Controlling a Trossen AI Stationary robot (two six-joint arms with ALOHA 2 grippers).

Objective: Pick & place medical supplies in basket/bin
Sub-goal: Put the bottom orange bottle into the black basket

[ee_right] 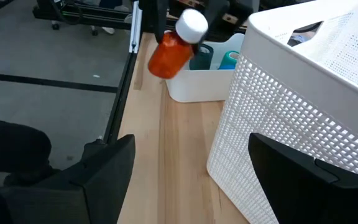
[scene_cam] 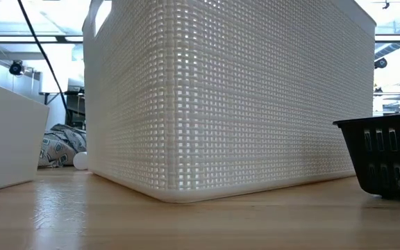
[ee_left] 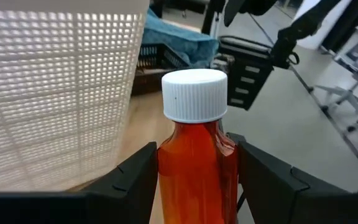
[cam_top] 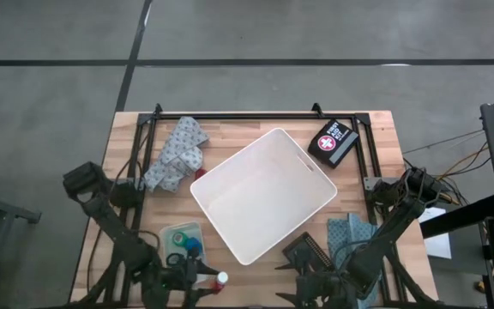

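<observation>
Bin: the large white rectangular plastic bin (cam_top: 264, 196) with perforated walls and handle slots sits turned at an angle in the middle of the wooden slatted desk (cam_top: 230, 133); nothing shows inside it in the high view. In the low view its lattice wall (scene_cam: 228, 97) fills most of the picture.
Left gripper: the left gripper (ee_left: 194, 171) is at the desk's near edge on the left side, just off the bin's near-left corner; its two dark fingers (ee_left: 135, 180) are clenched on the orange bottle.
Bottle: a translucent orange plastic bottle with a ribbed white screw cap (ee_left: 194, 134) is held by its body between the left fingers, cap pointing forward. In the right wrist view it hangs tilted above the desk (ee_right: 178, 42), beside the small tray and clear of the bin.
Small tray: a small white translucent tray (cam_top: 181, 243) lies just left of the bin's near corner, holding teal-capped items (ee_right: 230, 59).
Right gripper: the right gripper (ee_right: 191, 171) is at the near edge on the right side, next to the bin's near corner; its fingers are spread wide apart, holding nothing.
Dark crate: a black slotted plastic crate (cam_top: 309, 251) stands by the bin's near-right wall.
Blue cloth: a folded teal cloth (cam_top: 350, 232) lies right of the crate.
Patterned cloth: a crumpled grey-white patterned cloth (cam_top: 177, 153) lies at the far left.
First-aid case: a black flat case with a red-and-white cross (cam_top: 333, 142) lies at the far right.
</observation>
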